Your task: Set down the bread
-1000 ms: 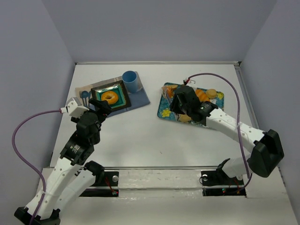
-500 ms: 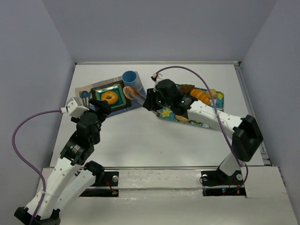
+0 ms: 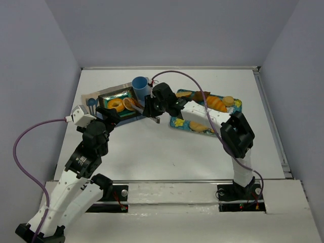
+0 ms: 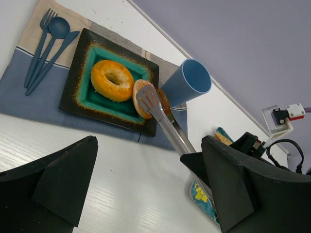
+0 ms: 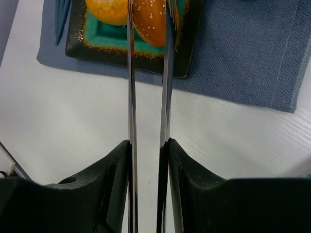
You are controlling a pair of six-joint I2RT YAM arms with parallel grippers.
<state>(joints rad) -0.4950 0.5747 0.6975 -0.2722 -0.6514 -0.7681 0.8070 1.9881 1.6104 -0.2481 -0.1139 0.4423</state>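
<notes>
My right gripper (image 3: pixel 152 109) is shut on metal tongs (image 5: pixel 131 97), which also show in the left wrist view (image 4: pixel 165 126). The tongs' blades pinch a sesame bread bun (image 5: pixel 148 19) over the right part of the dark square plate (image 5: pixel 189 43), right beside an orange donut (image 5: pixel 107 9). Whether the bun touches the plate I cannot tell. In the top view the bun (image 3: pixel 130 104) sits next to the donut (image 3: pixel 116 105) on the plate (image 3: pixel 109 96). My left gripper (image 4: pixel 146 194) is open and empty, near the plate's front edge.
A blue cup (image 3: pixel 140 87) stands just right of the plate on the blue placemat (image 5: pixel 243 58). Blue cutlery (image 4: pixel 48 43) lies left of the plate. A patterned tray (image 3: pixel 178 121) with several more breads is at the right.
My right arm swung left from the tray to the plate, carrying the bun in the tongs. The left arm has not moved.
</notes>
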